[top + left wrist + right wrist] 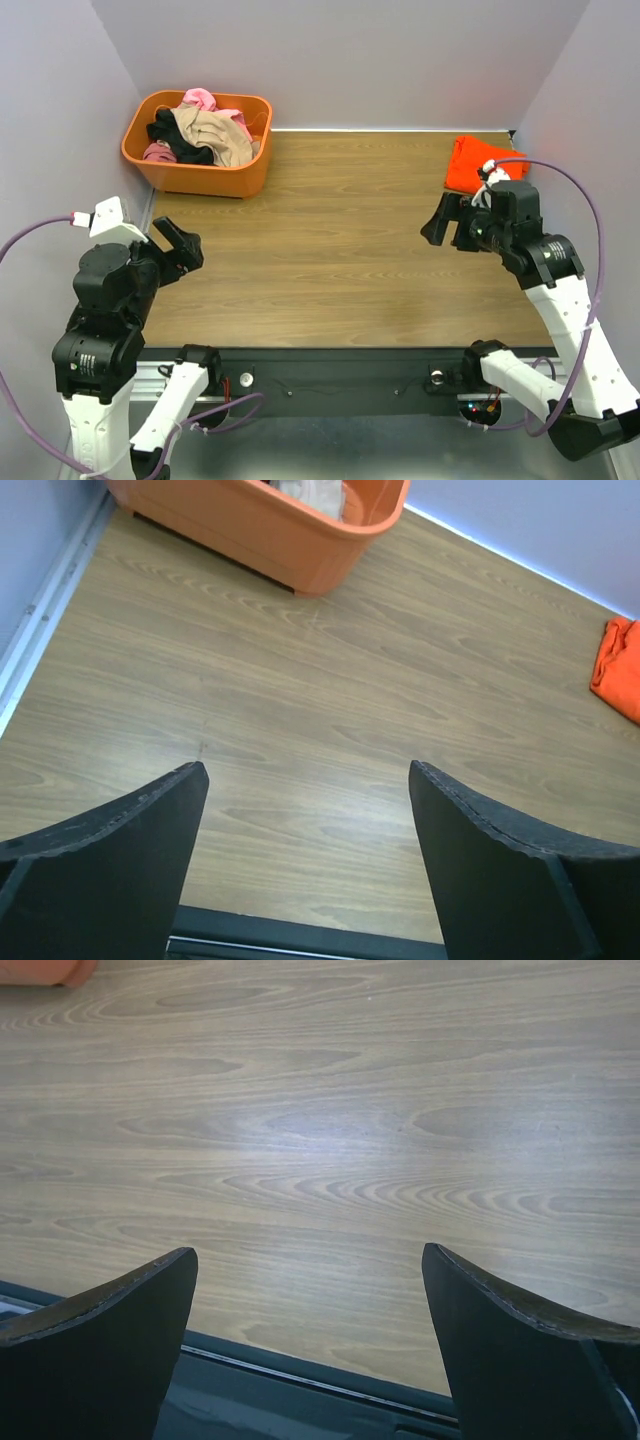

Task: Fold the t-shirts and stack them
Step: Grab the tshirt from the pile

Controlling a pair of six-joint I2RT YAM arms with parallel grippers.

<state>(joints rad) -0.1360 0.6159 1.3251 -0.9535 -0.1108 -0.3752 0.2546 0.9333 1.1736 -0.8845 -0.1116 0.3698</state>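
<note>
- While both hands hang idle above the worktop, no shirt is being handled; the step in hand reads as fetching the next garment.
- Left hand: lower left of the overhead view, fingers wide apart, nothing between them. Its own camera shows mostly wood grain beneath.
- Right hand: right of centre, fingers likewise spread and holding nothing, near the orange-red bundle.
- Orange-red t-shirt: upper right of the overhead view, on the worktop by the wall. A compact bundle that looks already folded, apparently the start of the stack.
- Basket: upper left, orange plastic, standing on the worktop.
- Tan t-shirt: crumpled, uppermost in the basket.
- Pink t-shirt: crumpled, at the basket's far rim.
- Black t-shirt: tangled beside and beneath the tan one.
- Next move, as judged: the left hand, nearer the basket, reaches up-frame and closes on the tan t-shirt alone. It must lift it free of the black cloth, then lay it flat mid-worktop for folding.
</note>
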